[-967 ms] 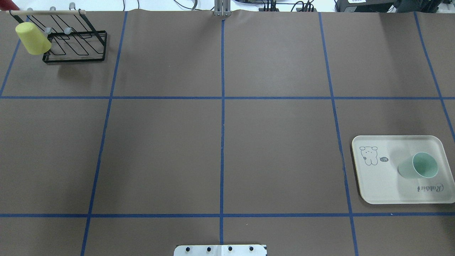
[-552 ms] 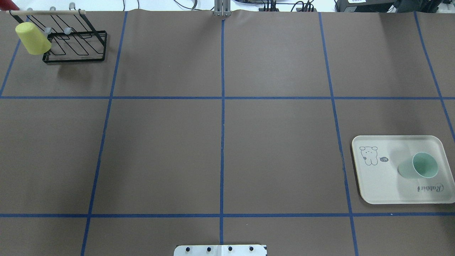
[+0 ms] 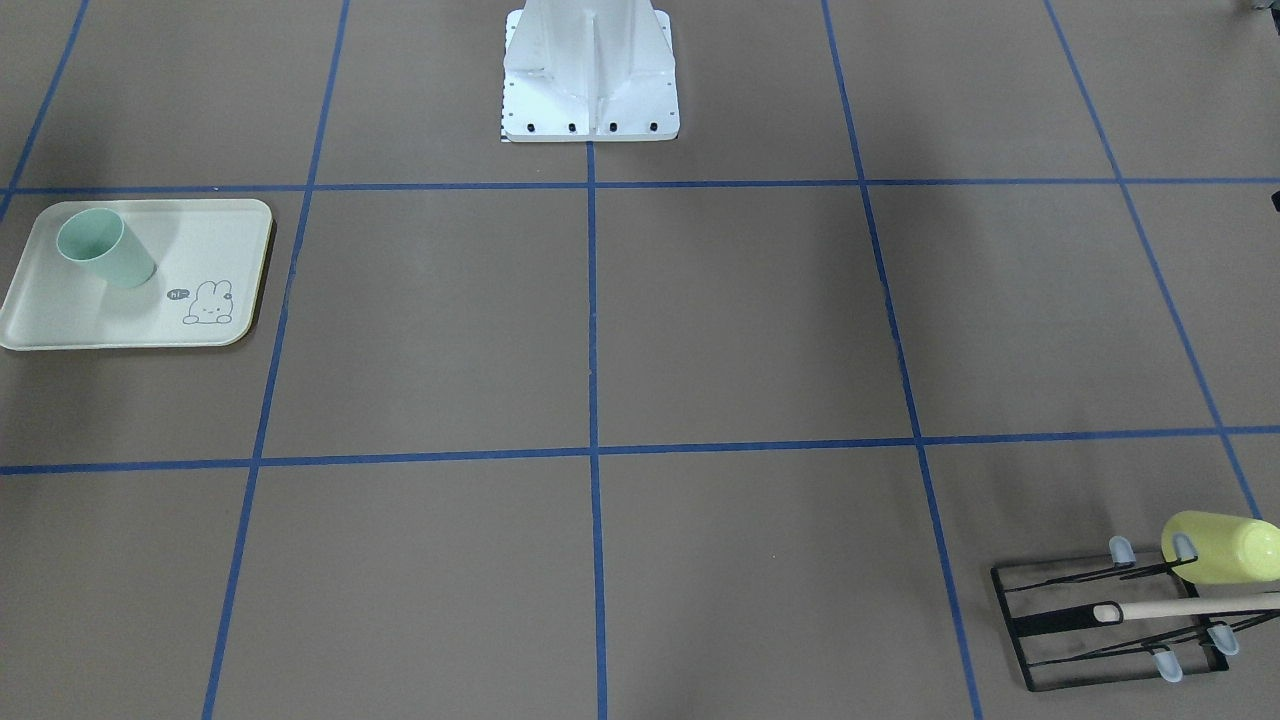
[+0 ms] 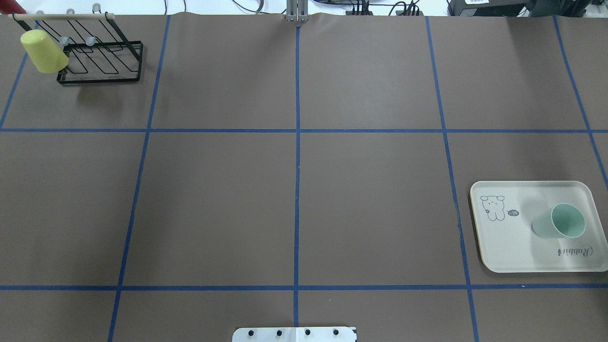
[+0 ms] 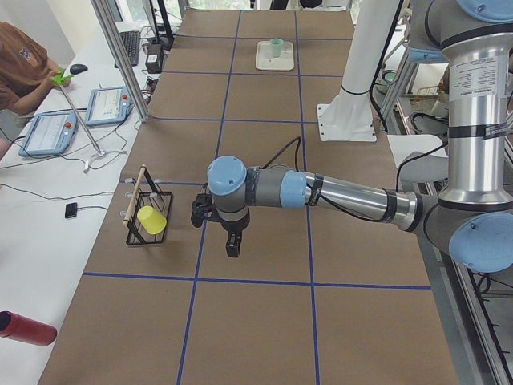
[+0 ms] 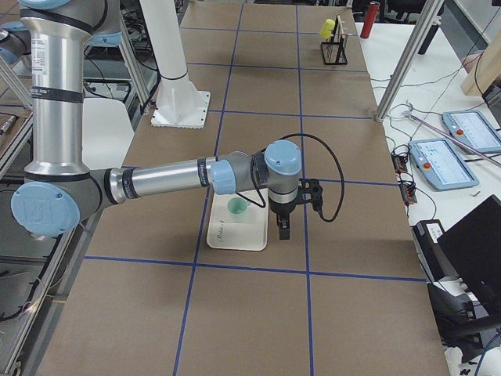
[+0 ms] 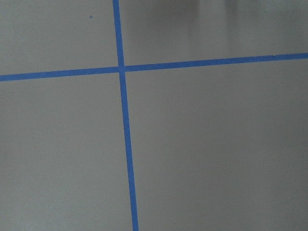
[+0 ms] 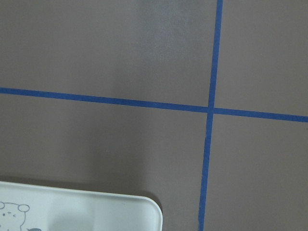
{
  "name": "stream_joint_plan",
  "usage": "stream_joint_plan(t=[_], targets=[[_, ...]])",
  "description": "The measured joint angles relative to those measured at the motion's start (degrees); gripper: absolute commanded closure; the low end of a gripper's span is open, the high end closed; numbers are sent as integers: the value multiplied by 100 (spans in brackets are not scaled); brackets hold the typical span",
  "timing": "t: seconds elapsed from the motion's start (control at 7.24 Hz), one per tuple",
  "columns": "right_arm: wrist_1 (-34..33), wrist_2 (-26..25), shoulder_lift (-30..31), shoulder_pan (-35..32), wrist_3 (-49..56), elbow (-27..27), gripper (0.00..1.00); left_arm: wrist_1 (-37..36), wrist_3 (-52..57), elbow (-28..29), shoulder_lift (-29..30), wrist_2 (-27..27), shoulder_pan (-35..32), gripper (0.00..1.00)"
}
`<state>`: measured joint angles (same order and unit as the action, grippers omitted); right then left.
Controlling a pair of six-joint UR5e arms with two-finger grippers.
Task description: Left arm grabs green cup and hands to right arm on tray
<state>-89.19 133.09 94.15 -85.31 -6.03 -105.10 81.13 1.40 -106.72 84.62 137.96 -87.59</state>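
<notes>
Green cup (image 4: 560,222) is in neither hand. It stands upright, mouth up, on the cream tray (image 4: 510,249), in the part next to the "Rabbit" script and away from the rabbit drawing.

Only the 2 side views show the hands. On the near arm in the view from the robot's left, the left hand (image 5: 232,250) points straight down over the brown desk (image 4: 370,199). It hangs close to a blue tape line and near the black wire rack (image 5: 138,233), apart from it. Whether this hand is released or clenched, I cannot tell. Its wrist camera sees only bare desk and a crossing of 2 tape lines.

In the view from the robot's right, the right hand (image 6: 282,233) also points straight down. It hangs just beside the tray's long edge, on the side away from the robot's base, and the cup is near it but apart. Its state I cannot tell either. Its wrist camera catches 1 rounded tray corner, part of the rabbit drawing and another tape crossing.

Behind the hands, the left arm (image 5: 353,195) and the right arm (image 6: 160,182) each reach out level over the desk.

A yellow cup (image 4: 43,51) hangs tilted on the rack at the far left corner, under the rack's wooden bar (image 4: 61,16). The white robot base (image 3: 590,80) stands at the desk's near middle edge. Beside the desk, a person's sleeve (image 5: 20,60) shows next to 2 tablets (image 5: 108,104), and a red bottle (image 5: 24,329) stands there.
</notes>
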Motion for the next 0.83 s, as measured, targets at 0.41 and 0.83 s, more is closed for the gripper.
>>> stream_joint_plan(t=[0.41,0.83], targets=[[-10,-155,-21,-20,23,-26,1,-3,-7,20,-79,-5,-14,0],[-10,-160,-7,-51,23,-36,1,1,-67,171,-101,0,-45,0]])
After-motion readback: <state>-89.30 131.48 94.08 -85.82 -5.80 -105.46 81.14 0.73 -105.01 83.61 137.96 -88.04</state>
